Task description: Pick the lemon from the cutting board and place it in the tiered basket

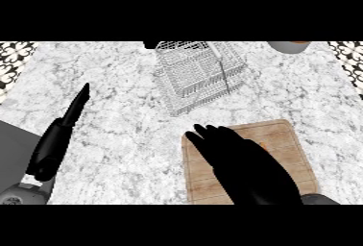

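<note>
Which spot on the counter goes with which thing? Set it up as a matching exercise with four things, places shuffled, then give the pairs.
Things:
1. tiered basket
2. cutting board
3. left hand
4. right hand

Places:
A. at the view's left side, over the marble, fingers straight and pointing away from the robot
B. lower right of the counter, lying flat
C. spread over the wooden surface, hiding most of its middle
D. far middle of the counter, beyond the board

Pairs: 1-D, 2-B, 3-A, 4-C
</note>
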Available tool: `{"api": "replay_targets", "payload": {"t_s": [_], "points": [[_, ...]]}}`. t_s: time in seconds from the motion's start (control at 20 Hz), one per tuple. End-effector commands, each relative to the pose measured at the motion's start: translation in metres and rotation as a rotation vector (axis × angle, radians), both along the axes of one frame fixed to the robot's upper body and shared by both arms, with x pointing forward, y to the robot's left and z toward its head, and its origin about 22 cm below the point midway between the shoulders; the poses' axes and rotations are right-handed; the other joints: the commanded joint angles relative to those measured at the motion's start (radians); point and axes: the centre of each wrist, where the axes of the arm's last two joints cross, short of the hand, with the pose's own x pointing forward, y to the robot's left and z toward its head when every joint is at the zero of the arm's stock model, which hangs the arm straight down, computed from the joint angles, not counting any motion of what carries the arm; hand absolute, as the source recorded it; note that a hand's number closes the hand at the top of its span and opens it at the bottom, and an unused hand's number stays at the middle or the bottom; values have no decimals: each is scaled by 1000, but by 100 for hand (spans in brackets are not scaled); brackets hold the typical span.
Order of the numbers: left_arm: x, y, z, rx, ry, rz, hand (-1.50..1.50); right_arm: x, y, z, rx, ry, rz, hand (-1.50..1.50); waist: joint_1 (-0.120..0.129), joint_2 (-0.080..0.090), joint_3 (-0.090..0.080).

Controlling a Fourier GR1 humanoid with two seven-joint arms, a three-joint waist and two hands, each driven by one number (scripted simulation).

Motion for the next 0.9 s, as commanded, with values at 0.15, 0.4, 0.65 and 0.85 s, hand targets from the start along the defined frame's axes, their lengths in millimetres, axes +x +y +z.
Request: {"api": "replay_targets", "payload": {"t_s": [0.15,0.4,0.65,0.85], "points": [[1,-10,-1,-4,8,-12,0,-16,34,-33,-224,3,-135,-150,5,3,1],[14,-6,2,12,-2,-17,0,4,44,-61,-353,-33,-193,-150,3,9,1],[-1,1,-6,8,-11,-3,0,-2,44,-67,-390,-25,-241,-150,7,5,1],[4,10,9,14,-9,-13,0,5,50,-81,-438,-1,-246,-150,12,6,1]]}}
